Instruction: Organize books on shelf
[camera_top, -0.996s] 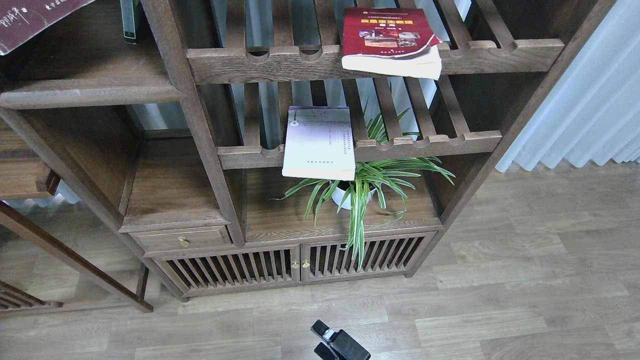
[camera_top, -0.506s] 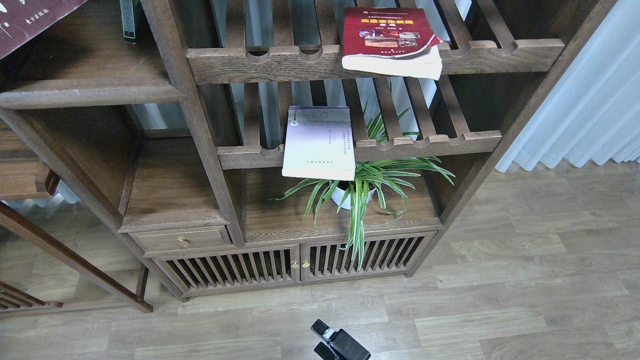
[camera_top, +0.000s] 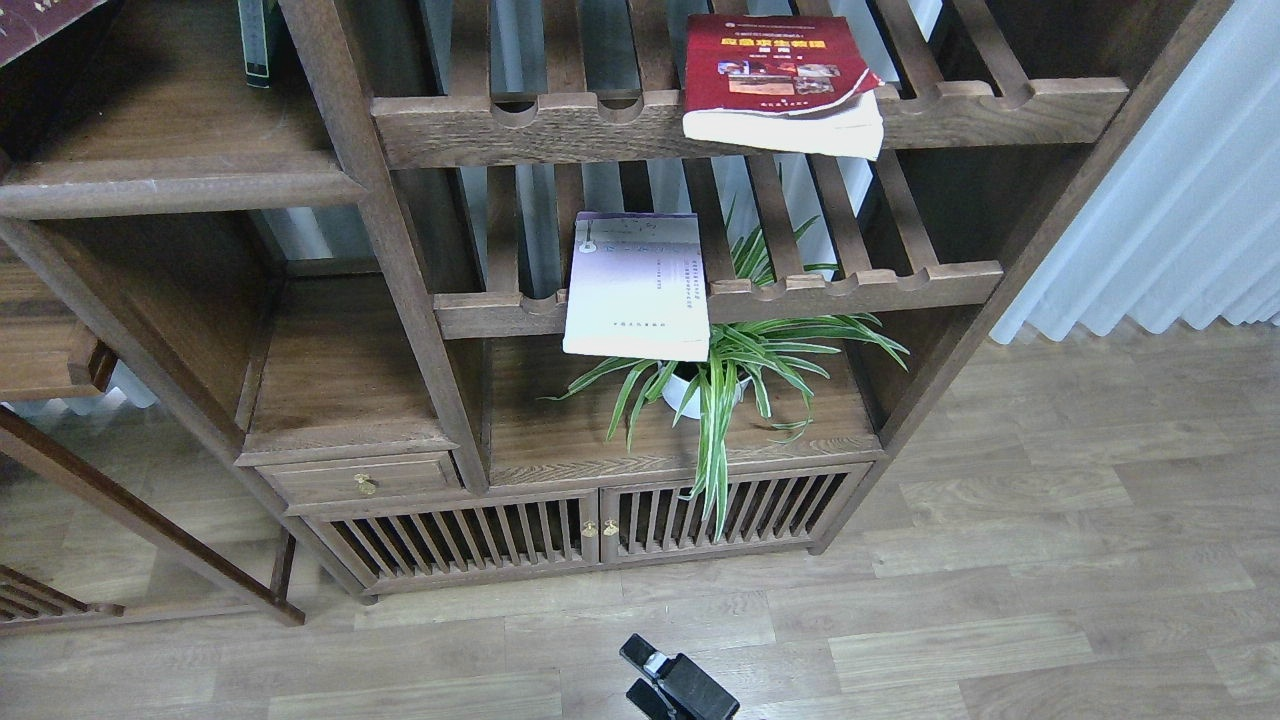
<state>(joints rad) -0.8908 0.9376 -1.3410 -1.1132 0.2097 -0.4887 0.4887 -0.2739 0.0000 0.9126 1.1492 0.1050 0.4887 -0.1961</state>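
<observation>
Since a second ago the maroon book (camera_top: 40, 12) has slid almost out of the top-left corner, leaving only a sliver of cover above the shelf (camera_top: 170, 185); I take that to mean it is being lifted or carried off by my left arm, which I cannot see at all. Nearest me, at the bottom edge, sits a dark gripper (camera_top: 672, 688), probably my right one, hardly moved; it shows too small and end-on for me to say whether its fingers are spread or pressed together. Farther in, the spider plant (camera_top: 735, 375) stands in its white pot on the low board. Above it the lavender book (camera_top: 638, 285) lies flat on the lower slatted rack (camera_top: 850, 285), its front edge overhanging the rail. Higher up, the red book (camera_top: 780, 85) rests on the upper slatted rack (camera_top: 1000, 105), cover curling at one corner. A thin green book (camera_top: 257, 40) stands upright at the back of the shelf. Three books are not yet on the solid board, so most of the job remains.
</observation>
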